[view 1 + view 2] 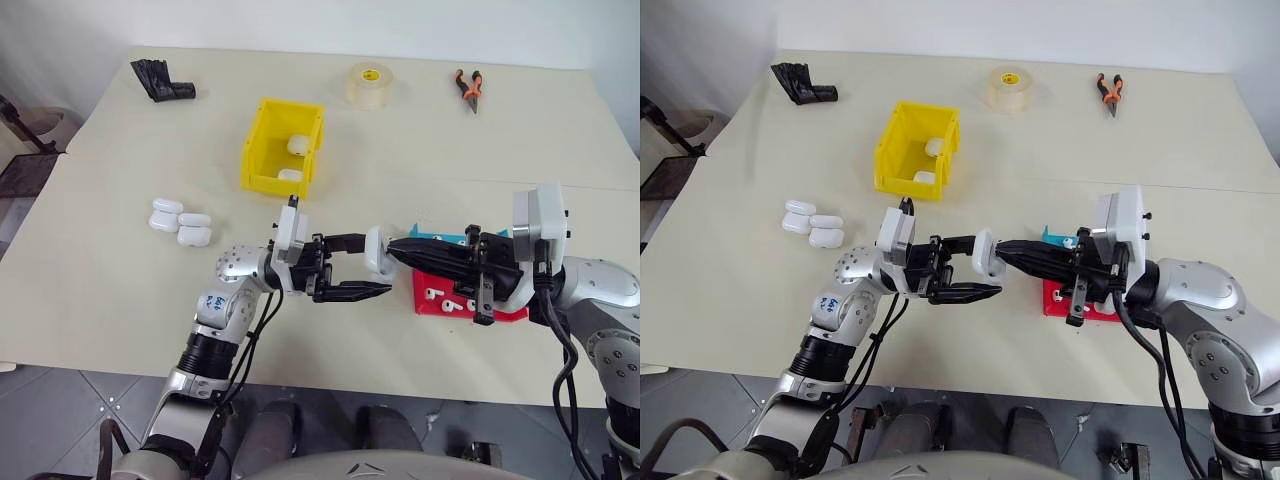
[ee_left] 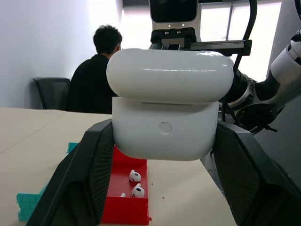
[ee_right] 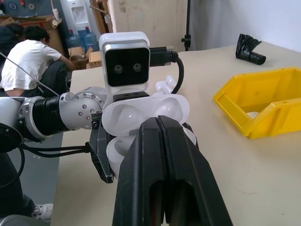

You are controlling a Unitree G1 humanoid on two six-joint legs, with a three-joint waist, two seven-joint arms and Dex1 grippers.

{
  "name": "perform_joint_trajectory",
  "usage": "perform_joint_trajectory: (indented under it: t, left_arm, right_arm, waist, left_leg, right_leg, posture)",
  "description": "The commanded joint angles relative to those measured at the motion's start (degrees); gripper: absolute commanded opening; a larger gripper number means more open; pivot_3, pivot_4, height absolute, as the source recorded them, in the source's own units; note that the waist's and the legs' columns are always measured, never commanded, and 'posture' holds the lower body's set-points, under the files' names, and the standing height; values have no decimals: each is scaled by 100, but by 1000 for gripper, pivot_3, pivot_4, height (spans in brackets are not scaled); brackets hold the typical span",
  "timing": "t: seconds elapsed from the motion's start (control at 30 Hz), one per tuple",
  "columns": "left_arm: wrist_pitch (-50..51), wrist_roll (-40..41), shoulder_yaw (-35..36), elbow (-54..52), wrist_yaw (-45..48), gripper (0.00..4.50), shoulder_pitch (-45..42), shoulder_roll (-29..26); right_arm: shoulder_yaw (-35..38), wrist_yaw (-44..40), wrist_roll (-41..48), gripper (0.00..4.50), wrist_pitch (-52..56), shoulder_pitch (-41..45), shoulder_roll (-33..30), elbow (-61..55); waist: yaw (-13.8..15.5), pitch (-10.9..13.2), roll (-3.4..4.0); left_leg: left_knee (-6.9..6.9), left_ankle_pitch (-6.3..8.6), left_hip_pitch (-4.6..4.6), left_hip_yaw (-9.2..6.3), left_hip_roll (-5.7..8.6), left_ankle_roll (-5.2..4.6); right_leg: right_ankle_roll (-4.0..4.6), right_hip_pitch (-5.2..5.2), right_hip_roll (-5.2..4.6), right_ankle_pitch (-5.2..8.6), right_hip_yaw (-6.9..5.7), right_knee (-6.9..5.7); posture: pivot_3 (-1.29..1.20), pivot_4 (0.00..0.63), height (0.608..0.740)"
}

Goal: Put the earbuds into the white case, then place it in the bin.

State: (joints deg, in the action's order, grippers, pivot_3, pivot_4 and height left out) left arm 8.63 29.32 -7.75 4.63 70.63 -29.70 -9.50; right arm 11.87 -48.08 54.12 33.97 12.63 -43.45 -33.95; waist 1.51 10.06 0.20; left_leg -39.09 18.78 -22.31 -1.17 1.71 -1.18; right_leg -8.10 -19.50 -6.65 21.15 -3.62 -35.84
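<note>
My left gripper [image 1: 375, 264] is shut on the white case [image 1: 377, 250], held above the table's front middle with its lid flipped up. In the left wrist view the case [image 2: 164, 122] sits between both black fingers [image 2: 89, 174]. My right gripper [image 1: 393, 250] is shut and points left, its tips at the case's open side [image 3: 141, 113]. Whether its tips pinch anything is hidden. At least three earbuds [image 2: 135, 177] lie in the red tray [image 1: 425, 302] under the right hand. The yellow bin [image 1: 262, 150] stands beyond the grippers, with two white cases [image 1: 298, 144] inside.
Two more white cases [image 1: 180, 220] lie on the table at the left. A tape roll [image 1: 373, 84], orange-handled pliers [image 1: 468, 88] and a black object [image 1: 162, 80] lie along the far edge. A teal part [image 1: 425, 232] adjoins the red tray. People sit in the background [image 2: 101, 75].
</note>
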Motion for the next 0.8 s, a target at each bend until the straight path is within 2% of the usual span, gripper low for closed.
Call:
perform_joint_trajectory:
  t: [0.03,0.13,0.27,0.37,0.47,0.5,0.63,0.8]
  left_arm:
    - [-42,141,65,-279,-6,2771,31,-40]
    - [-52,137,76,-280,-9,2771,51,-74]
    - [-99,109,92,-233,-4,2771,80,-99]
    - [-148,71,82,-182,0,2771,73,-93]
    - [-207,31,72,-133,-39,2771,53,-76]
    - [-224,19,72,-123,-49,2771,53,-70]
    - [-293,-15,70,-109,-80,2771,79,-66]
    - [-379,-49,56,-49,-116,2771,73,-59]
  right_arm:
    - [619,0,-9,192,4,-440,-207,67]
    - [968,-107,-335,867,-252,-875,-274,278]
    - [1524,-700,-1700,2261,-1714,-1825,-301,1143]
    - [1612,-1035,-2071,3268,-2245,-2177,-329,1512]
    - [1673,-1062,-2185,4313,-2460,-2153,-292,1788]
    - [1656,-1073,-2254,4453,-2517,-2113,-327,1872]
    - [1510,-1154,-2310,4453,-2405,-1671,-577,2176]
    - [1121,-1587,-2300,4453,-1973,-897,-1195,2559]
  waist:
    - [17,0,0]
    - [2,1,-1]
    - [21,1,-2]
    - [-1,1,-1]
    - [-37,0,0]
    - [-36,0,0]
    - [-18,0,0]
    - [-6,0,0]
  left_leg:
    - [0,0,0,-3,0,0]
    - [1,0,-1,-1,4,-1]
    - [2,0,0,-3,5,-2]
    - [5,-1,2,8,9,-7]
    - [7,-2,7,15,1,-6]
    - [7,-2,8,17,-1,-5]
    - [6,-2,9,17,-2,-4]
    - [3,-2,7,15,-1,-4]
  right_leg:
    - [0,2,-1,0,0,0]
    - [0,2,-2,0,2,1]
    - [0,6,-1,0,0,1]
    - [-2,4,-2,-1,4,2]
    - [-2,3,2,-1,6,3]
    - [-2,3,3,-1,7,3]
    - [-2,4,3,-1,8,4]
    - [-2,5,2,-1,7,8]
  posture:
    - [0,150,740]
    - [0,150,740]
    - [0,150,740]
    - [0,150,740]
    - [0,150,740]
    - [0,150,740]
    - [0,150,740]
    - [0,150,740]
